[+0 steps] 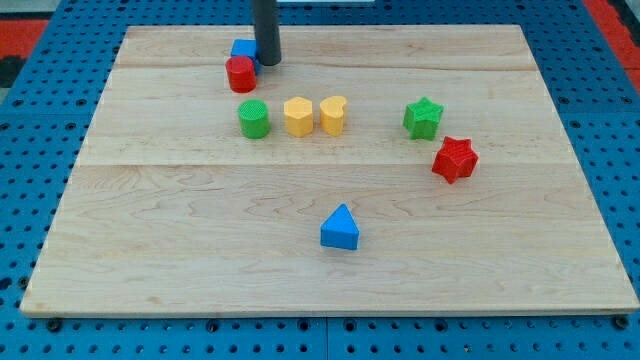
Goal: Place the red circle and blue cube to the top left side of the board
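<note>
My tip [267,62] (a bare rod, no claw) is touching the blue cube [243,49] beside the red circle [240,74], near the board's [200,250] top; green cylinder [253,119] sitting just below.

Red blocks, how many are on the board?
2: the red circle at the view's top, touching the blue cube beside my tip; the red star at the right.

No readable text, label, number or sign shows anywhere (blocks, board and rod alike); all surfaces are unmarked.
</note>
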`<state>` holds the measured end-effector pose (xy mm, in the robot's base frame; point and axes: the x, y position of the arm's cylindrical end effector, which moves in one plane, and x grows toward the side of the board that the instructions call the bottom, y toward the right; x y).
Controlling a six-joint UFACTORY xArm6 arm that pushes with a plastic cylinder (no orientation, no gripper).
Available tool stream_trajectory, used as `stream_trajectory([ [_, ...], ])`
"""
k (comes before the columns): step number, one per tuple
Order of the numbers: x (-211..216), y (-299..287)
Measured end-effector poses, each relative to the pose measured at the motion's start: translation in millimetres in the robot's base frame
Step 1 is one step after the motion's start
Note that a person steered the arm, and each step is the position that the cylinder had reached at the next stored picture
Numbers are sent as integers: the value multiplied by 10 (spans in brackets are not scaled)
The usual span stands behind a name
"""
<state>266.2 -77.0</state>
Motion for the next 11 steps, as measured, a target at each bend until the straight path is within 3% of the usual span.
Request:
stream_trajectory([
  [4, 276, -355],
  [5, 282, -26],
  [6, 481, -192],
  [9, -100, -197],
  [10, -184, -598],
  [11, -188, -552],
])
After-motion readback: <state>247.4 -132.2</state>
